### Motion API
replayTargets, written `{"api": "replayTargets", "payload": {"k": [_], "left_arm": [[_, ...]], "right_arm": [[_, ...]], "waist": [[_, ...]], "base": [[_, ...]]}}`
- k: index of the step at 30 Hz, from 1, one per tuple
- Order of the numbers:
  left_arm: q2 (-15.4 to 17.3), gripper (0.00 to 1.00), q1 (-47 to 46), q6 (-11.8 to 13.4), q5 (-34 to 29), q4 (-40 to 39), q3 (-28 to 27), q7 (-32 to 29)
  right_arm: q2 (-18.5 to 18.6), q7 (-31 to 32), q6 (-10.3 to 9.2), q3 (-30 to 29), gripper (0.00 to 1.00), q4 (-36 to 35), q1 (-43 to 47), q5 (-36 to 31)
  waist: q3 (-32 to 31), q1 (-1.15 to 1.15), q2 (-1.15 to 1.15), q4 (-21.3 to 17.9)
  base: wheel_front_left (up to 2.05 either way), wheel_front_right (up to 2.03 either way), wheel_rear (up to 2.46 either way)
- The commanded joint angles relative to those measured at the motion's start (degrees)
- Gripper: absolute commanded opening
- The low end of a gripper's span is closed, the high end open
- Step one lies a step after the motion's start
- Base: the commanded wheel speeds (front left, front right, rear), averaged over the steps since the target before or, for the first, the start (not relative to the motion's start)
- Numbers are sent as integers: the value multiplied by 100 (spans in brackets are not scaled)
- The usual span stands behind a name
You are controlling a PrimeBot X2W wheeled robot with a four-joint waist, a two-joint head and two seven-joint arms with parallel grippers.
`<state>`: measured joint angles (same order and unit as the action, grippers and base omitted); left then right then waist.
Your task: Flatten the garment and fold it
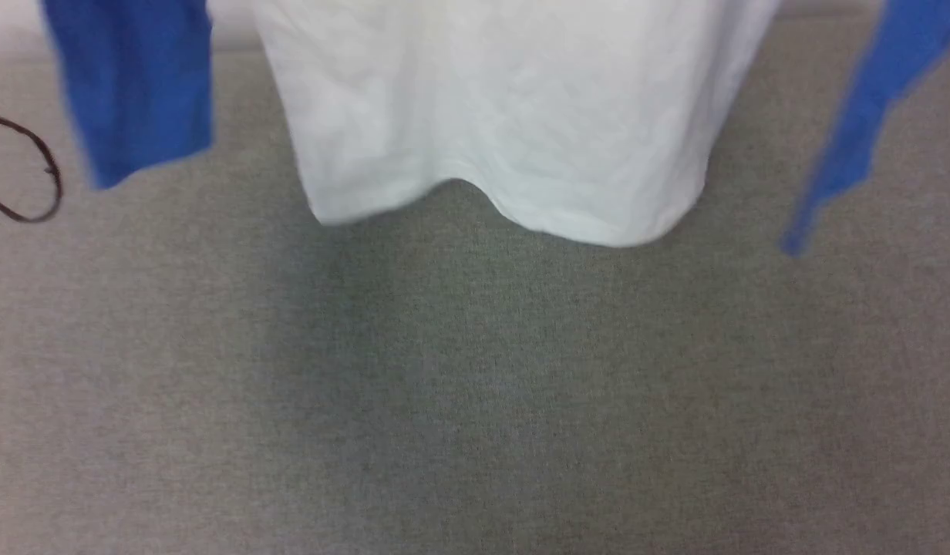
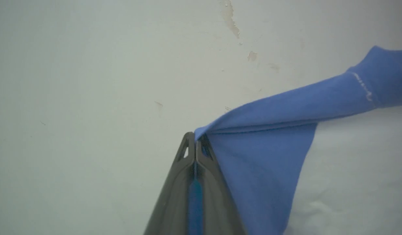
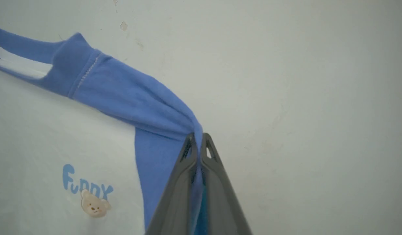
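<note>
Garment (image 1: 490, 116) hung in the air in front of me, its soft white body falling in a wavy hem over the far part of the desk (image 1: 475, 401), a grey woven surface. One royal-blue sleeve (image 1: 136, 85) dangled flat toward the left edge, the other (image 1: 868, 116) as a narrow strip toward the right. My left hand (image 2: 195, 143) was pinching blue shoulder fabric, fingers pressed together; my right hand (image 3: 198, 138) pinched the opposite shoulder likewise. A light-blue print with a small bear (image 3: 88, 192) showed on the chest. Behind stood a scuffed pale wall (image 2: 90, 81). A thin dark wire loop (image 1: 47, 173) lay near the desk's left edge.
</note>
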<state>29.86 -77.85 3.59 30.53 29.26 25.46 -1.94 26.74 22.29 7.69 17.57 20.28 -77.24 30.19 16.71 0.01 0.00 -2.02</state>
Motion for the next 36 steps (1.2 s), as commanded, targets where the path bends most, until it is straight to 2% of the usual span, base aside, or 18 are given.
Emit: {"api": "replayTargets", "payload": {"k": [1, 5, 8, 12, 17, 23, 29, 32, 36], "left_arm": [[79, 0, -223, 30, -84, 263, -94, 147], [62, 0, -713, 16, -109, 767, -222, 551], [45, 0, -1004, -84, -123, 1086, -246, 801], [-77, 0, -1123, -197, -90, 1502, -232, 1069], [-279, 0, -802, -348, 75, 1996, -251, 1371], [-564, 0, 49, -515, 346, 2240, -327, 1590], [-749, 0, 1073, -524, 546, 2160, -459, 1671], [-841, 0, 1893, -480, 657, 1912, -587, 1687], [-900, 0, 3219, -283, 661, 1141, -853, 1691]], "right_arm": [[-13, -229, -20, -11, 0, 255, -240, -64], [-244, -1026, -20, 149, 0, 819, -811, -111], [-354, -1565, -20, 356, 0, 1195, -1161, -156], [-504, -1987, -20, 734, 0, 1649, -1375, -65], [-664, -2322, -20, 1273, 0, 2123, -1187, 192], [-652, -2616, -20, 1792, 0, 2427, -489, 543], [-542, -3054, -20, 2017, 0, 2368, 488, 705], [-495, -3344, -20, 2044, 0, 2220, 1269, 712], [-457, -3559, -20, 1939, 0, 1812, 2442, 636]], "waist": [[673, -1, 0, -164], [1019, -1, 0, -242], [1226, -1, 0, -261], [1418, -1, 0, -245], [1499, -1, 0, -198], [1358, -1, 0, -69], [946, -1, 0, 33], [587, -1, 0, 60], [91, -1, 0, 63]], "base": [[0, 0, 0], [0, 0, 0], [0, 0, 0], [0, 0, 0], [0, 0, 0], [0, 0, 0], [0, 0, 0], [0, 0, 0], [0, 0, 0]]}}
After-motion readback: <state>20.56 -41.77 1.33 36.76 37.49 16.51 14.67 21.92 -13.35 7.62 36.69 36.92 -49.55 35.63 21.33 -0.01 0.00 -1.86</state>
